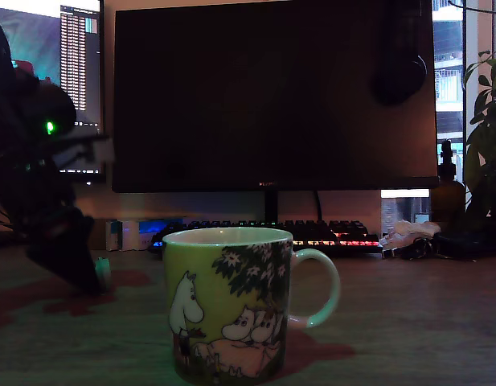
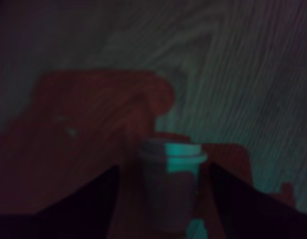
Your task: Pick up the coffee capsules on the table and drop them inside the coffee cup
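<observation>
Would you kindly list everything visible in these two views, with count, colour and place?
Mug: one, yellow-green with white cartoon figures, front centre of exterior view, handle toward its right.
Capsule: one, pale mint, between the pincer fingers; at exterior view's left.
Table: one, grey-brown wood grain.
Monitor: one, dark, behind mug.
Second screen: one, lit, exterior view's left.
Keyboard: one, backlit, under monitor.
Bottle: one, dark, exterior view's right.
Plant: one, green, far right.
Arm: one, black, exterior view's left.
Pincer: one, dark, around capsule.
</observation>
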`<state>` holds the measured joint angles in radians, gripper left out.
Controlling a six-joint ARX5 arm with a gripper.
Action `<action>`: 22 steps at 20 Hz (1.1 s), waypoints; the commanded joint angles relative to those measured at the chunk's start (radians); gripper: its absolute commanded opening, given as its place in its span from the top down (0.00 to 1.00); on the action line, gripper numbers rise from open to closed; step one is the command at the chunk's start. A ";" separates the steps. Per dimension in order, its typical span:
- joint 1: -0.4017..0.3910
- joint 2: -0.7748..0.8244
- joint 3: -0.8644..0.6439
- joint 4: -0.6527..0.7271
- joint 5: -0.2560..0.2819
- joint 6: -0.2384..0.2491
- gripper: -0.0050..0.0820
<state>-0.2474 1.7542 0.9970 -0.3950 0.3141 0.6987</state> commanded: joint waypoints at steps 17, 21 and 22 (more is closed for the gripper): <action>-0.006 0.017 0.000 -0.008 -0.047 0.005 0.68; -0.006 0.010 0.004 -0.010 -0.070 -0.021 0.68; -0.006 0.004 0.005 -0.016 -0.076 -0.029 0.68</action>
<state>-0.2531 1.7527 1.0065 -0.4042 0.2550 0.6834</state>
